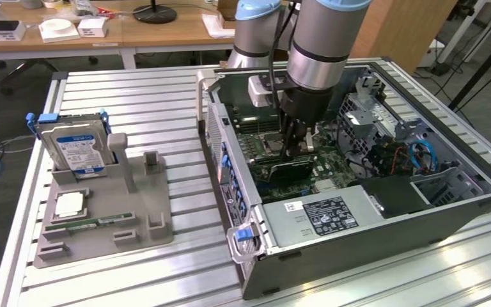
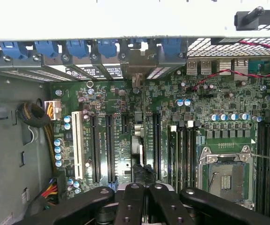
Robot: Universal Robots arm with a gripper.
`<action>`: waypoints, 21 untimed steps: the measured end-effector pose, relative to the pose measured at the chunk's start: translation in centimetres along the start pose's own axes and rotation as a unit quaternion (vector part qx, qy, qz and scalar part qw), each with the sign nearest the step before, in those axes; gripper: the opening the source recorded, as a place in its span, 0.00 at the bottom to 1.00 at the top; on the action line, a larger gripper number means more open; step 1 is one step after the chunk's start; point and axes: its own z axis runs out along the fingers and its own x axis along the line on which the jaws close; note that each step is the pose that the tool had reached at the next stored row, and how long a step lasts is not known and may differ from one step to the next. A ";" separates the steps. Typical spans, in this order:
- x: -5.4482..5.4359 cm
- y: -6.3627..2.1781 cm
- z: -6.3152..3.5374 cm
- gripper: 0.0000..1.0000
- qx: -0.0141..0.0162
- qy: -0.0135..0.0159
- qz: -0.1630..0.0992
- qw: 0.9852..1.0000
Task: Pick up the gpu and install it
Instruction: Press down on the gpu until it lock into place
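Note:
The gpu (image 1: 285, 169), a thin dark card, stands on edge across the green motherboard (image 1: 335, 182) inside the open computer case (image 1: 339, 252). In the wrist view the gpu (image 2: 137, 140) shows edge-on among the long black slots, its metal bracket end at the case's rear wall. My gripper (image 1: 296, 152) reaches straight down into the case and sits right on top of the card's upper edge. Seen from the wrist, the black fingers (image 2: 131, 199) of the gripper (image 2: 146, 188) are pressed together over that edge, shut. I cannot tell whether they clamp the card or only rest on it.
A grey holder (image 1: 100, 240) on the slatted table at the exterior view's left carries a hard drive (image 1: 75, 148), a CPU (image 1: 69, 203) and a green RAM stick (image 1: 92, 223). The CPU socket (image 2: 226, 176), cables (image 1: 420, 157) and the power supply (image 1: 318, 217) crowd the case.

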 end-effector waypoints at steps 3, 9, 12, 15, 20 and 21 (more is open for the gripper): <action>0.0 0.00 0.00 0.11 0.000 0.000 0.000 1.000; 0.0 0.00 0.00 0.11 0.000 0.000 0.000 1.000; 0.0 0.00 0.05 0.11 0.000 0.000 0.000 1.000; 0.0 0.00 0.59 0.11 0.000 0.000 0.000 1.000; 0.0 0.03 1.50 0.11 0.000 0.000 0.000 1.000; 0.0 0.04 1.56 0.11 0.000 0.001 0.000 1.000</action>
